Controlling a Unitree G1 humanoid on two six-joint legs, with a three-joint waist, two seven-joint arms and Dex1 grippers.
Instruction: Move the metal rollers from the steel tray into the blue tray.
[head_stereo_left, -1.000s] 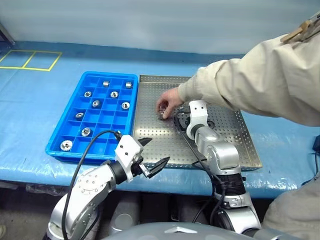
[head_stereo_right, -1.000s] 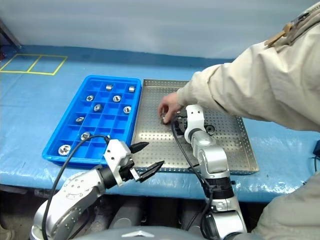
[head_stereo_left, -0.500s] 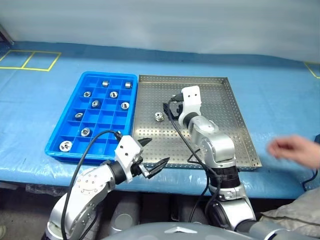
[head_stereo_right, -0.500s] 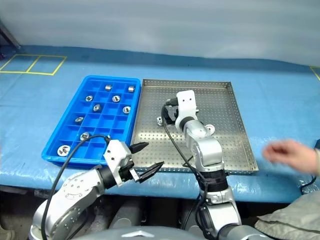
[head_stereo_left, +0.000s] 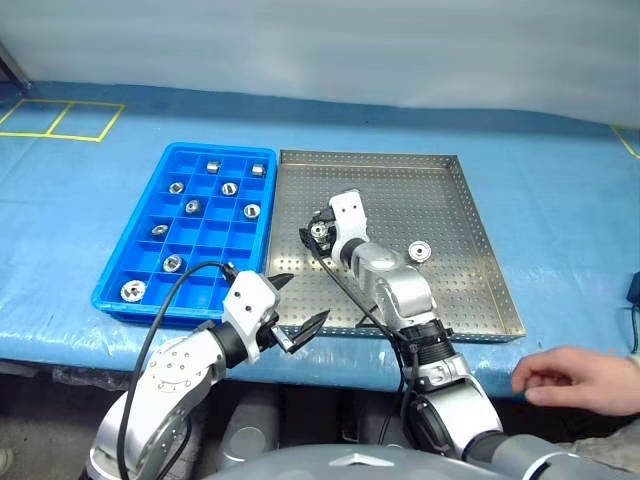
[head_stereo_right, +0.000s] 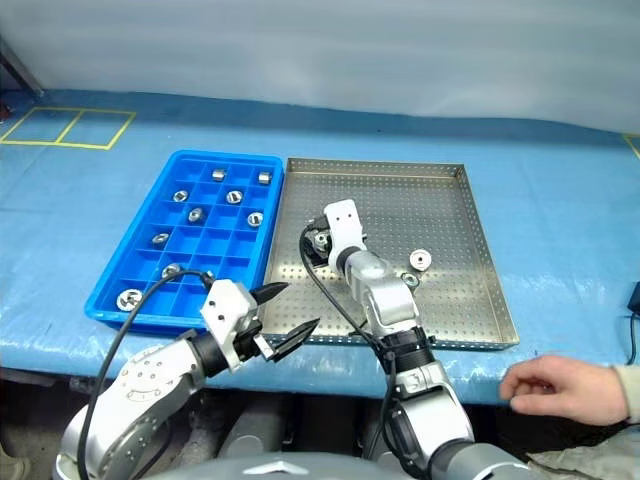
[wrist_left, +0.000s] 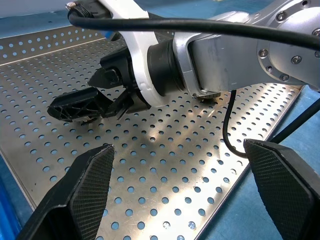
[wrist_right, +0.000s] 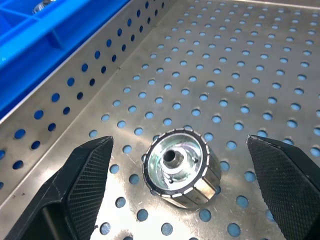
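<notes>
While nine metal rollers (head_stereo_left: 229, 188) fill the blue tray (head_stereo_left: 149, 233), three sit in the steel tray (head_stereo_left: 452, 271).

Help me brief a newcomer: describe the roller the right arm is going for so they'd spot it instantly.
Find the steel tray right of the blue tray. Three rollers lie on it; the one nearest the blue tray sits between the right tool's open fingers, while the other two lie close together.
</notes>
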